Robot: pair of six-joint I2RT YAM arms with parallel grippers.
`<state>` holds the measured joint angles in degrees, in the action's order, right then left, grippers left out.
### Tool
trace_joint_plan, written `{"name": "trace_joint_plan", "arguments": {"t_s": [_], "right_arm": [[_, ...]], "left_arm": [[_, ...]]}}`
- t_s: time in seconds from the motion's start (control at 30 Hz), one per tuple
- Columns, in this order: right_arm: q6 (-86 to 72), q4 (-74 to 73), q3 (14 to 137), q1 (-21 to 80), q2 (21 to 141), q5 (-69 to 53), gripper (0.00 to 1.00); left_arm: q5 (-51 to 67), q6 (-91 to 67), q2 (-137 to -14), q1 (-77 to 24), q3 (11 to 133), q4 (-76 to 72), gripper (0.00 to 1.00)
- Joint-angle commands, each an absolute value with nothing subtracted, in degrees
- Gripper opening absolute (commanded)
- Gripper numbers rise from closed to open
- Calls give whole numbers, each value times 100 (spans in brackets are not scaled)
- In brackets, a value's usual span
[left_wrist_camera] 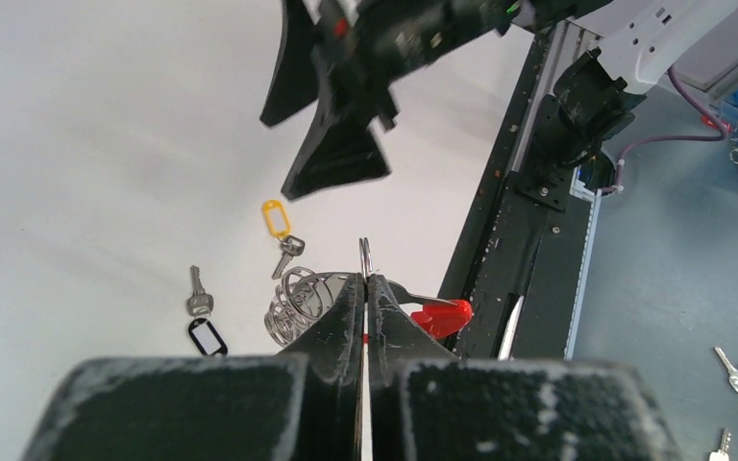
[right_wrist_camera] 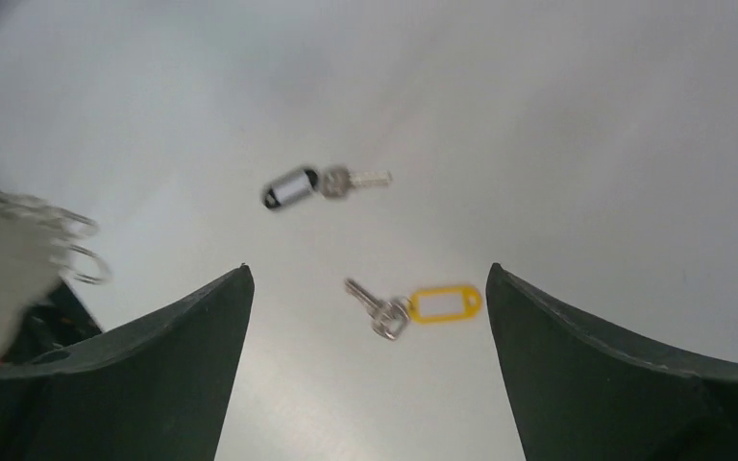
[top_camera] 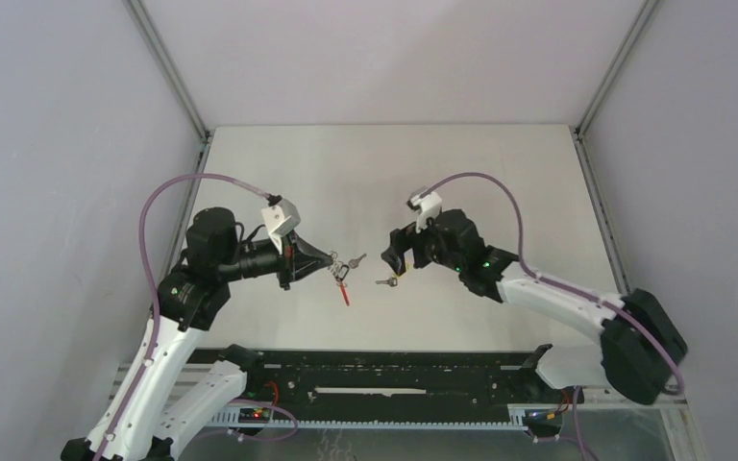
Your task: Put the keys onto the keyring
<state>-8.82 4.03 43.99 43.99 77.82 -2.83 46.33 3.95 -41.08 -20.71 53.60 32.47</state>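
Fingers of the left gripper (top_camera: pixel 331 265), left of centre in the top view, are pressed together on a wire ring of the keyring (top_camera: pixel 345 290), whose red band shows just below them. Just right of it lies the black-tagged key (top_camera: pixel 356 259); lower right of that, the yellow-tagged key (top_camera: pixel 387 280), both flat on the table (top_camera: pixel 500 173). Further right, the right gripper (top_camera: pixel 396 254) stands over the yellow-tagged key, jaws spread wide, gripping nothing.

Blurred keyring (right_wrist_camera: pixel 19 245) cut by the picture's left edge; its red band (left_wrist_camera: pixel 442 317) half hidden behind the right gripper's left finger.
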Motion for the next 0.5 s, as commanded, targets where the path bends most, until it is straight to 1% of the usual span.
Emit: {"name": "trace_joint_plan", "arguments": {"t_s": [0.0,0.07,0.1,0.2,0.23,0.27,0.33,0.37,0.4,0.43,0.47], "right_arm": [[-1580,1213,4043,4215,7207,-936,100],[-1591,1200,4048,4205,7446,-1420,100],[-1423,1159,4020,4286,7448,-1385,100],[-1286,1210,3913,4806,7093,51,100],[-1230,1192,3911,4845,7074,324,100],[-1078,1153,3916,4813,7146,351,100],[-1094,929,4038,4710,7494,669,100],[-1172,838,4079,4578,7661,499,96],[-1176,900,4052,4472,7794,285,86],[-1115,1018,4005,4454,7901,235,80],[-1025,1115,3984,4474,8018,263,76]], "left_arm": [[4784,350,-4050,-2039,5791,3147,0],[4777,352,-4044,-2039,5792,3138,0],[4766,344,-4037,-2039,5784,3138,0],[4759,352,-4000,-2039,5766,3151,0],[4770,352,-4005,-2039,5773,3155,0],[4785,345,-4019,-2039,5785,3162,0],[4788,338,-4042,-2039,5814,3169,0],[4785,342,-4038,-2034,5818,3165,0],[4784,343,-4034,-2038,5816,3169,0],[4775,343,-4022,-2039,5797,3175,0],[4786,343,-4017,-2039,5782,3173,0]]}}
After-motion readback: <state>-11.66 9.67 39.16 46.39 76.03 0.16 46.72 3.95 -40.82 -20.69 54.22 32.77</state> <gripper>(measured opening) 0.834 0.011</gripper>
